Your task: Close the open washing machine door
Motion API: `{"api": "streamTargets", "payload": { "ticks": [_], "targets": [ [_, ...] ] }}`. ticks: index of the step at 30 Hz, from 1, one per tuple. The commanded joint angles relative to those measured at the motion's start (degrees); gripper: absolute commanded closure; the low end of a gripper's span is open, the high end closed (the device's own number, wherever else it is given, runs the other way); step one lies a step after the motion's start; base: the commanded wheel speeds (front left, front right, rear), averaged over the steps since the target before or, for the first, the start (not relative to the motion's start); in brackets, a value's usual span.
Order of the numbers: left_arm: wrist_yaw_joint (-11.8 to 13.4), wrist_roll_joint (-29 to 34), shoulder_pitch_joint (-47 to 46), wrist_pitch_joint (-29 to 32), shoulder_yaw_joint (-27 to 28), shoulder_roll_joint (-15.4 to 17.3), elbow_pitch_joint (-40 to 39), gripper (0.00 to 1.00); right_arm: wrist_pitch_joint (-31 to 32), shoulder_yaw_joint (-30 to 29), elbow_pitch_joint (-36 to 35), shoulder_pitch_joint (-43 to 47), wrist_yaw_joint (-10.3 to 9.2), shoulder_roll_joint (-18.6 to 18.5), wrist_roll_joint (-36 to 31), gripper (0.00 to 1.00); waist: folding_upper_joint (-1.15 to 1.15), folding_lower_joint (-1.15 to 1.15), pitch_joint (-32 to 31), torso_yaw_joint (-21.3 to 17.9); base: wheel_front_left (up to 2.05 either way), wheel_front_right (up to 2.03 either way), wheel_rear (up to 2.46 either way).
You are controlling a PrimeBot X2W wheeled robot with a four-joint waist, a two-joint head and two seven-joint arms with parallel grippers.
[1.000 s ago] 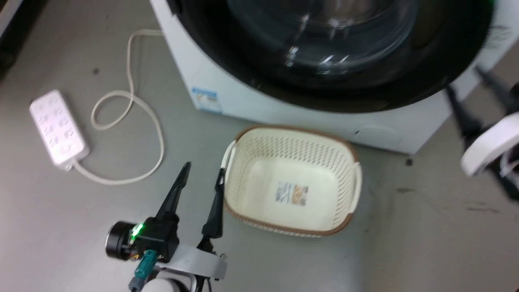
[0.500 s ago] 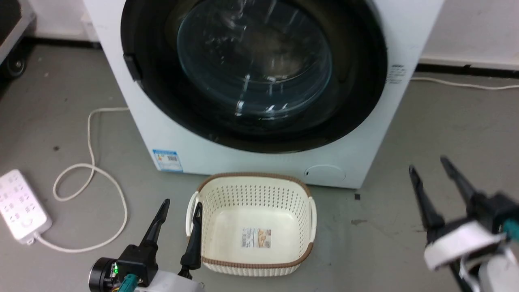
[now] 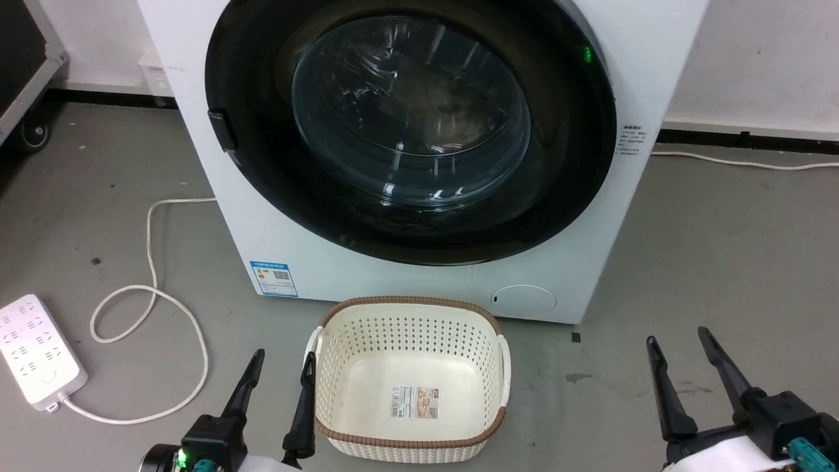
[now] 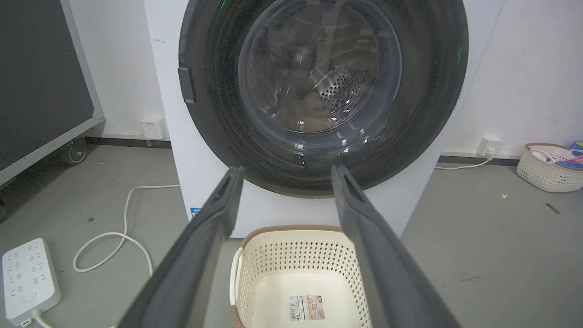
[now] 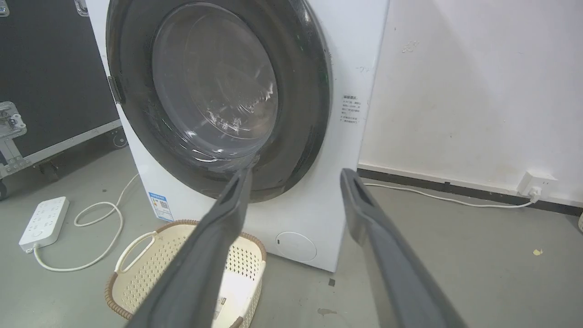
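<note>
The white washing machine [image 3: 419,288] stands at the middle back. Its round black-rimmed washing machine door [image 3: 557,196] with a clear glass bowl lies flat against the machine's front, latch tab at the left. The same door [image 4: 437,91] faces the left wrist view, and the right wrist view sees the door [image 5: 300,91] from the right side. My left gripper [image 3: 284,356] is low at the left, open and empty, beside the basket. My right gripper [image 3: 676,336] is low at the right, open and empty, over bare floor. Neither touches the machine. My left gripper [image 4: 287,169] and right gripper [image 5: 297,173] both point toward the machine.
A cream perforated basket [image 3: 409,387] sits on the floor right before the machine. A white power strip [image 3: 39,351] and its looping cable [image 3: 190,347] lie at the left. A black wheeled case [image 3: 26,59] stands far left. Another basket [image 4: 549,166] sits by the right wall.
The head camera has swung up and back, so more of the machine's front now shows. My right gripper has come away from beside the door's rim down to the lower right.
</note>
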Motion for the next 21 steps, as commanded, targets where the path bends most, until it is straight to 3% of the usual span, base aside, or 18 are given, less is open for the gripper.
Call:
{"api": "streamTargets", "payload": {
  "ticks": [1,4,5,21],
  "targets": [
    [0.2,-0.66,0.52,-0.32,0.08,-0.33,0.51,0.0,-0.25,0.18,-0.46,0.81,-0.04,0.36,-0.21,0.0,0.0,0.01,-0.11,0.16,0.0,0.0,0.0],
    [-0.17,-1.92,0.38,-0.32,0.19,-0.51,1.19,0.0,-0.26,0.37,-0.48,1.01,-0.04,0.44,-0.35,0.0,0.0,0.01,-0.27,0.4,0.0,0.0,0.0],
    [-0.11,-1.93,-0.01,0.04,0.15,-0.48,1.1,1.0,0.04,0.34,-0.12,0.2,0.0,0.1,-0.1,1.0,0.0,0.01,-0.26,0.38,0.0,0.0,0.0],
    [0.22,-1.11,-0.25,1.37,0.61,-0.57,0.45,1.0,1.4,0.65,-0.63,0.04,0.01,0.13,-0.18,1.0,0.0,0.01,-0.23,0.18,0.0,0.0,0.0]
  ]
}}
